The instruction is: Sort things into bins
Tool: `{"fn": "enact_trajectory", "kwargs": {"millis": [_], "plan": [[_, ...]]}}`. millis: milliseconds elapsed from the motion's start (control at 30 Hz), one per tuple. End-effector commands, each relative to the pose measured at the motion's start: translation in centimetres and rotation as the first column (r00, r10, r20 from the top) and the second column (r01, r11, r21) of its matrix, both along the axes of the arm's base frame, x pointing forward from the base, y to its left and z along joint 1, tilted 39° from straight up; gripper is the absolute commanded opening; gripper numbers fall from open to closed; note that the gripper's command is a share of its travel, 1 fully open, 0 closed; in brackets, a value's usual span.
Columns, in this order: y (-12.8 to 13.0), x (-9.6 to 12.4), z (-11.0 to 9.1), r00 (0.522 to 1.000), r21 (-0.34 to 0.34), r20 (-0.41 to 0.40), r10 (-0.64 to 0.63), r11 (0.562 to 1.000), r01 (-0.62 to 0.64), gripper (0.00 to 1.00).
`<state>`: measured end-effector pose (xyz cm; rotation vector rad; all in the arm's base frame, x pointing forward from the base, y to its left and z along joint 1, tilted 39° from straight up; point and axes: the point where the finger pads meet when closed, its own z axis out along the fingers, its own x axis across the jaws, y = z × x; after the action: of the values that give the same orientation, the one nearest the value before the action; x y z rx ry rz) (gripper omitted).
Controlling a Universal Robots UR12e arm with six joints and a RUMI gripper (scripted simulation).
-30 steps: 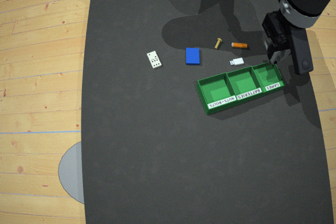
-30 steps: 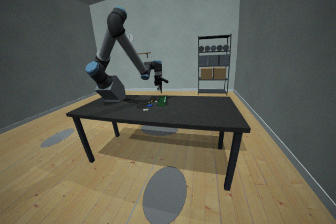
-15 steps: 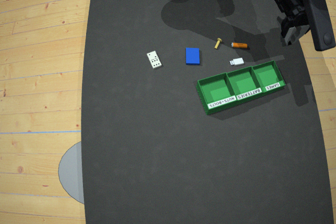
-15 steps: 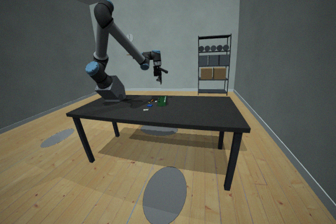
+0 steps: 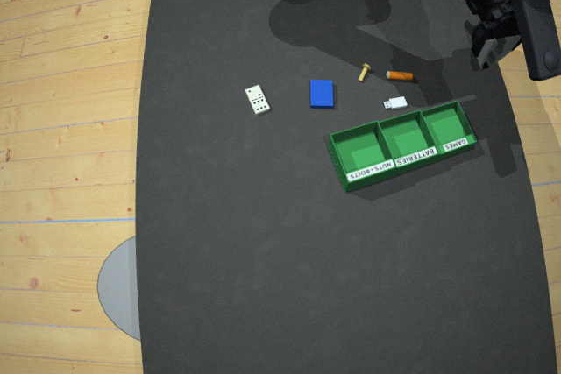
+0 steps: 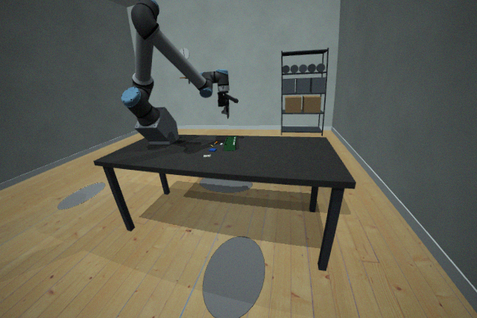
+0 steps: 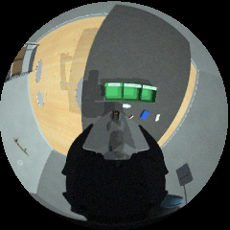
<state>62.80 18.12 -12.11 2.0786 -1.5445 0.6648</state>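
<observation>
A green tray of three bins (image 5: 362, 183) (image 6: 231, 143) (image 7: 130, 84) stands upright on the dark table, labelled NUTS+BOLTS, BATTERIES and GAMES (image 5: 458, 144). All three bins are empty. Behind the tray lie a white USB stick (image 5: 395, 102) (image 7: 126, 105), an orange battery (image 5: 399, 74) and a brass bolt (image 5: 364, 72) (image 7: 131, 116). A blue box (image 5: 322, 93) (image 6: 212, 149) (image 7: 145, 114) and a white domino (image 5: 257, 99) (image 6: 207, 156) (image 7: 157, 117) lie further left. My gripper (image 5: 482, 59) (image 6: 226, 113) (image 7: 115, 111) is shut and empty, high above the table, right of the battery.
The table's right edge (image 5: 521, 144) runs close beside the GAMES bin. A metal shelf with boxes (image 6: 304, 91) stands at the back wall, far from the table.
</observation>
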Motion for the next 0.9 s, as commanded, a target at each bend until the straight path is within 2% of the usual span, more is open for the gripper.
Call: {"fn": "enact_trajectory", "kwargs": {"millis": [0,33,100,400,467,500,667,867], "plan": [[0.0,0.0,0.0,1.0,0.001,0.0,0.0,1.0,0.0,0.04],[-0.9,-0.5,-0.2,0.999,0.006,0.029,-0.042,0.999,0.042,0.18],[-2.4,-1.3,-0.4,0.989,0.021,0.091,-0.12,0.993,0.118,0.18],[-9.0,-4.6,-1.4,0.936,0.066,0.208,-0.284,0.959,0.277,0.18],[-9.0,-4.6,-1.4,0.936,0.066,0.208,-0.284,0.959,0.277,0.18],[-9.8,-5.0,-1.5,0.908,0.085,0.245,-0.341,0.94,0.33,0.18],[-13.5,-6.8,-2.0,0.853,0.121,0.303,-0.424,0.905,0.407,0.18],[-17.7,-8.9,-2.6,0.765,0.18,0.377,-0.522,0.851,0.493,0.18]]}}
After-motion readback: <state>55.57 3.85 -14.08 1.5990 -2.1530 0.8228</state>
